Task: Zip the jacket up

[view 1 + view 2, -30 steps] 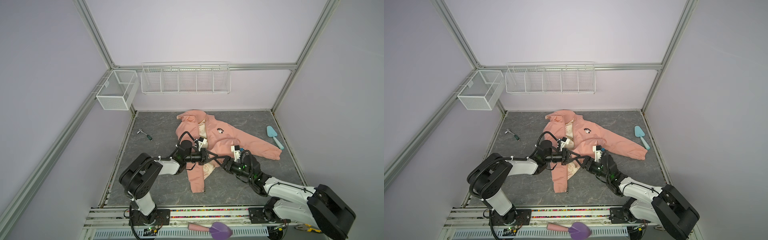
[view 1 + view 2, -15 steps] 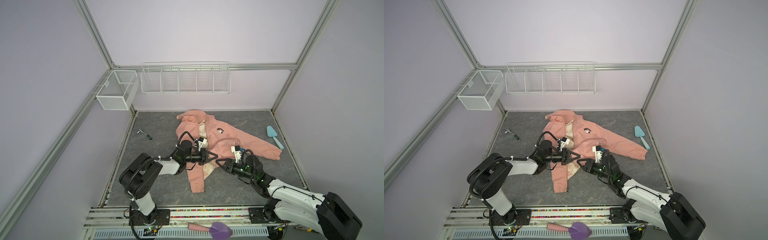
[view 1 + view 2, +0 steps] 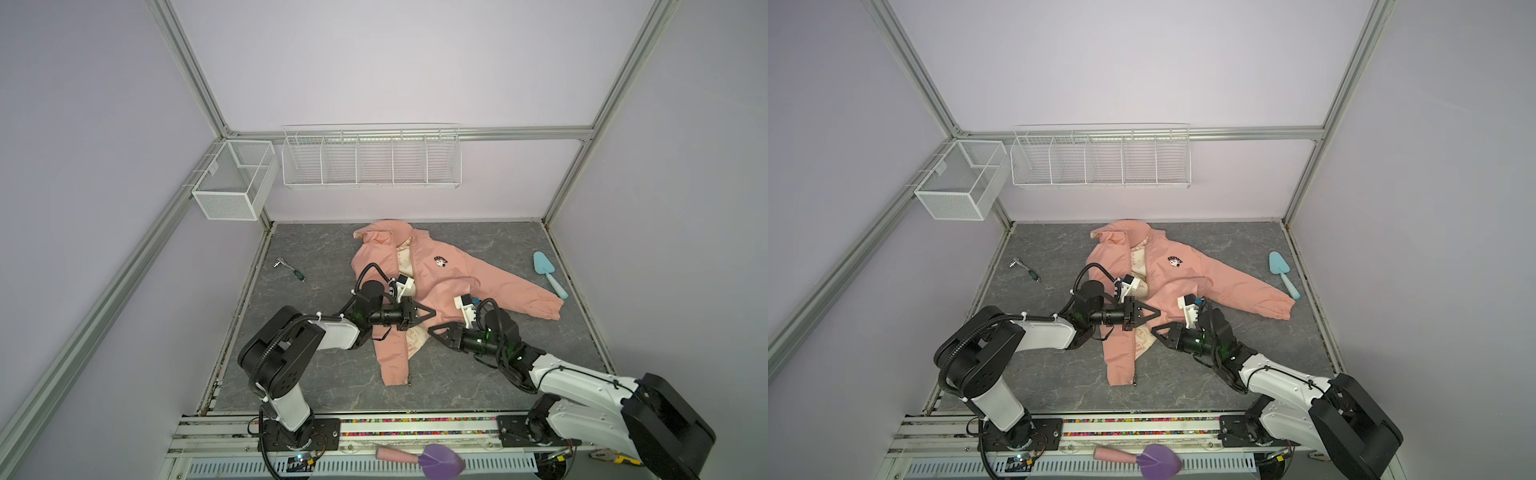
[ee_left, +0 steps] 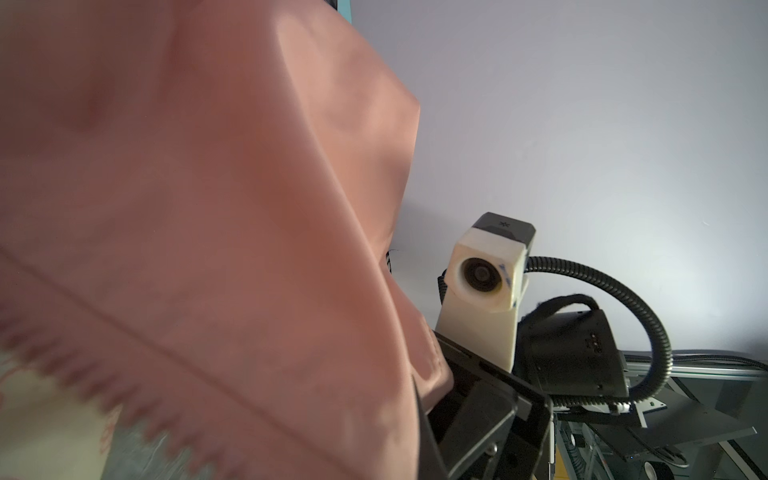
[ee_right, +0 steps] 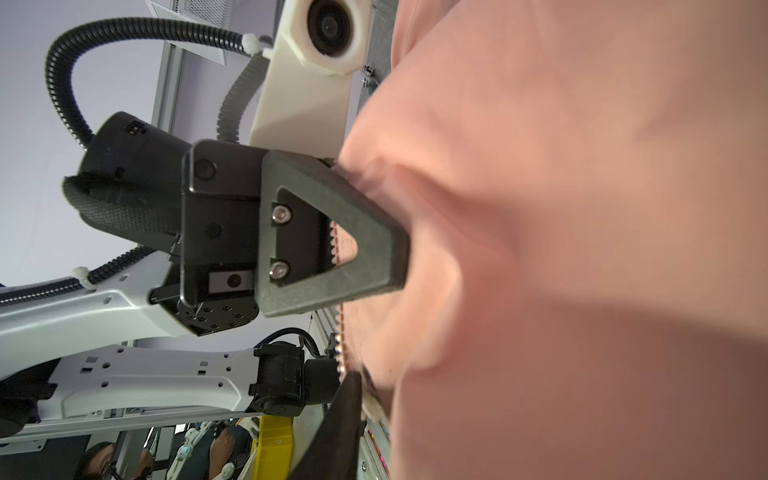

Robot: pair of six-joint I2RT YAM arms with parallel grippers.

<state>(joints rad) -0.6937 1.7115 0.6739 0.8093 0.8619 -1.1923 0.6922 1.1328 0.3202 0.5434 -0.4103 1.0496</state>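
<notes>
The salmon-pink jacket [image 3: 457, 282] [image 3: 1183, 282] lies front up on the grey floor, its front apart and the cream lining showing. My left gripper [image 3: 432, 312] [image 3: 1158, 312] is shut on the zip edge of one front panel, lifting it a little; in the right wrist view its tip [image 5: 405, 257] disappears into a pink fold [image 5: 582, 249]. My right gripper [image 3: 432, 330] [image 3: 1154, 330] faces it just below, at the same edge. One of its fingers [image 5: 345, 419] lies against the zip teeth, and fabric hides the other. Pink fabric [image 4: 208, 208] fills the left half of the left wrist view.
A small ratchet tool [image 3: 291, 270] lies at the left of the floor and a light blue trowel [image 3: 548, 274] at the right. White wire baskets [image 3: 370, 158] [image 3: 232, 183] hang on the back and left walls. A purple trowel [image 3: 436, 459] rests on the front rail.
My right gripper has moved a little toward the front, under the left gripper's tip, and its jaws have narrowed. The left gripper has kept its hold and place.
</notes>
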